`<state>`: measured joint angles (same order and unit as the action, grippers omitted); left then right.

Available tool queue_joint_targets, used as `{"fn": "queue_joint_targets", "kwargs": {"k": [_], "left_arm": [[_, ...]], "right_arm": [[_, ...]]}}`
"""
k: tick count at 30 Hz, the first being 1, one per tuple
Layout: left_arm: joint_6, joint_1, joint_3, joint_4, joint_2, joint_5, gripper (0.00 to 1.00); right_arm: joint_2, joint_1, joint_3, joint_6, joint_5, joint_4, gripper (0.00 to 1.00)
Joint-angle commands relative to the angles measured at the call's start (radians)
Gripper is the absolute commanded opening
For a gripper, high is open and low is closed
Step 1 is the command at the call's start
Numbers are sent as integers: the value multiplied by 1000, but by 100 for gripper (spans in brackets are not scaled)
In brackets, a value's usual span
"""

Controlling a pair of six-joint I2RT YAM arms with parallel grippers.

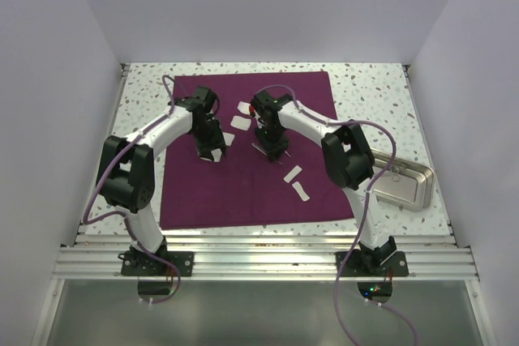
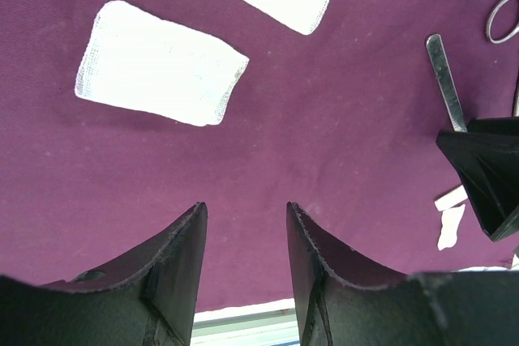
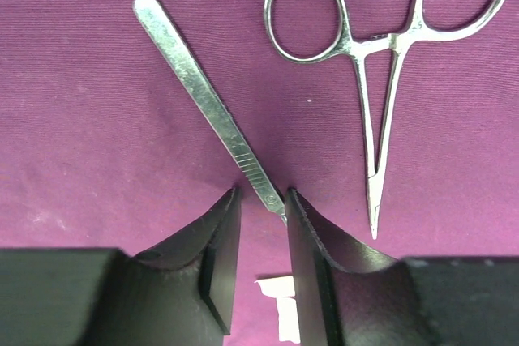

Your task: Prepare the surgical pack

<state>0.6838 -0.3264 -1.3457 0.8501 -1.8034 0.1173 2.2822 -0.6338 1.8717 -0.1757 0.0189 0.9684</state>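
**Steel handle being straddled by the right jaws**

The right gripper (image 3: 261,194) is being held low over the large plum-purple fabric cloth (image 3: 97,119) with its jaws narrowly parted. The near end of a flat, silvery steel instrument handle (image 3: 203,95) is being straddled by them. It is lying right at the right jaw's tip, and a sliver of cloth is showing between it and the left jaw, so it is not being pinched. Silvery ring-handled steel forceps (image 3: 381,79) are lying ahead and to the right of these jaws, untouched.

The left gripper (image 2: 245,212) is being held with its jaws partly open, and only bare cloth is showing between them. A white rectangular gauze pad (image 2: 158,74) is lying ahead and to the left of them, untouched. The small rectangular steel tray (image 1: 403,184) is resting off the cloth, well to the right of both pairs of jaws.
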Motion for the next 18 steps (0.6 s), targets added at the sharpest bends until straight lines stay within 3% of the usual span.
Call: {"fn": "queue_joint_targets", "kwargs": {"k": [1, 12, 18], "left_arm": [[-20, 12, 3, -23, 36, 18, 47], [-24, 12, 0, -25, 44, 25, 47], [-27, 12, -6, -29, 45, 48, 47]], "right_arm": [[16, 5, -11, 8, -48, -7, 33], [-10, 3, -19, -2, -54, -7, 15], [-39, 2, -5, -33, -24, 22, 0]]}}
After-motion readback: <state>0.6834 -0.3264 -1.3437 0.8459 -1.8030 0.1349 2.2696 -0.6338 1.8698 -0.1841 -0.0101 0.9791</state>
